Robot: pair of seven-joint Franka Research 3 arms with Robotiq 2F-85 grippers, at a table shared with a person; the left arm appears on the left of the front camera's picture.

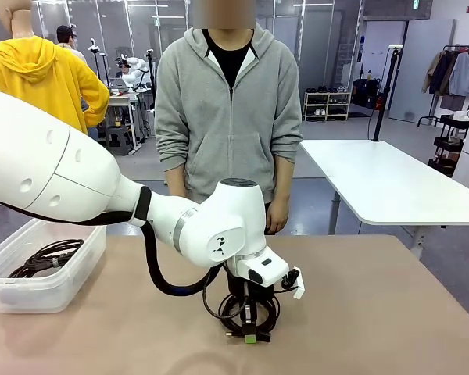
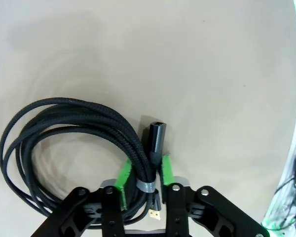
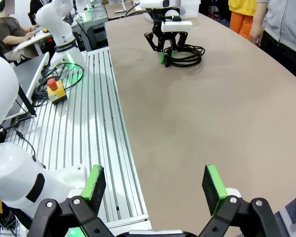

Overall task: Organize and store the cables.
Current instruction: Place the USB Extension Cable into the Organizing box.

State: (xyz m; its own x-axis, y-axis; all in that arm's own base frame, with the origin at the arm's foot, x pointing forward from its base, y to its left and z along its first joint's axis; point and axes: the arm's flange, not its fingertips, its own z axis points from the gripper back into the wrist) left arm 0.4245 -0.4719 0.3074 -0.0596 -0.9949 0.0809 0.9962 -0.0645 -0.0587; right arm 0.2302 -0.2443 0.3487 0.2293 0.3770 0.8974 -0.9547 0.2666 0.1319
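Note:
A coiled black cable (image 1: 238, 308) lies on the brown table (image 1: 375, 312), near its front middle. My left gripper (image 1: 250, 332) points straight down onto it. In the left wrist view the green pads (image 2: 123, 177) press either side of the cable (image 2: 64, 116) at its grey tie, beside a black plug (image 2: 156, 136); the left gripper (image 2: 144, 175) is shut on it. The right wrist view shows that left gripper (image 3: 165, 55) and the cable (image 3: 187, 55) far across the table. My right gripper (image 3: 155, 182) stands open over the table's edge, holding nothing.
A clear plastic bin (image 1: 55, 291) at the table's left holds another coiled black cable (image 1: 43, 258). A person in a grey hoodie (image 1: 228, 109) stands at the far edge. Beside the table runs a slatted metal base (image 3: 79, 123) with a yellow stop button (image 3: 55, 90).

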